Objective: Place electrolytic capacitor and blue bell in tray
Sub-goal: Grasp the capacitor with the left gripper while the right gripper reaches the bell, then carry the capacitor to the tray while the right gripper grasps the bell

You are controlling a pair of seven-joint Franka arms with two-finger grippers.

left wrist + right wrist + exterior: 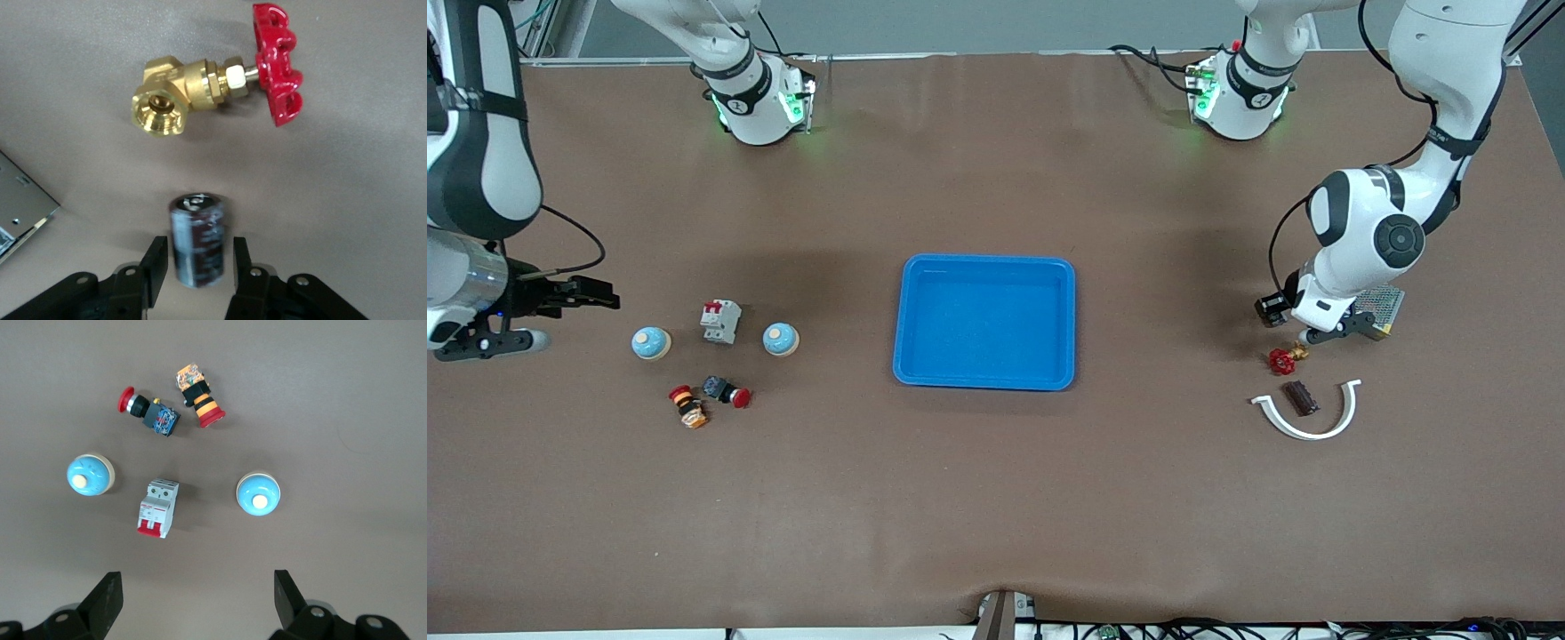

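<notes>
on the brown table [996, 498], the left gripper [195, 267] has its fingers either side of the electrolytic capacitor [197, 239], not yet touching. next: finish clamping, carry to the empty tray [985, 378]. the right gripper [197, 597] is moving, spread wide, above the blue bells [258, 493].

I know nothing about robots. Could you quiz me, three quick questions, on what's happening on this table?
1. True or false: the tray already holds something.
2. The open right end effector is moving near how many blue bells?
3. The left end effector has a finger on either side of which item? A brass valve, B capacitor, C circuit breaker.
Key: 1 false; 2 two; 3 B.
</notes>
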